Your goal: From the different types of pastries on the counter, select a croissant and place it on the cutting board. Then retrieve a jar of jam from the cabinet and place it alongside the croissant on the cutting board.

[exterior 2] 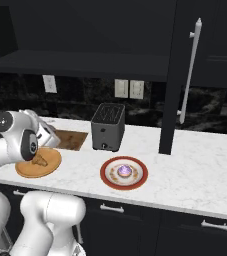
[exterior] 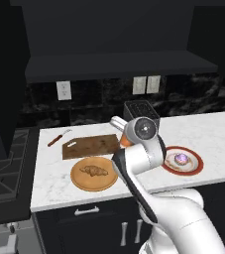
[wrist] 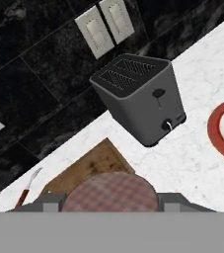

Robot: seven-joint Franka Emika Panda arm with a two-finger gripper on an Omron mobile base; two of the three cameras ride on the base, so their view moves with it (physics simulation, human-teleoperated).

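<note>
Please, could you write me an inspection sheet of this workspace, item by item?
Surface: white marble counter, no spill seen.
Job's things: croissant lies on the round wooden plate, not on the cutting board; jar of jam is held near the board's right end.
Clutter: toaster; purple-topped pastry on a red-rimmed plate; red-handled utensil beside the board.
Grippers: gripper, jaws closed on the jar.
Cables: nothing seen.
Surroundings: wall outlets, black overhead cabinet, stove at the counter's left.
</note>
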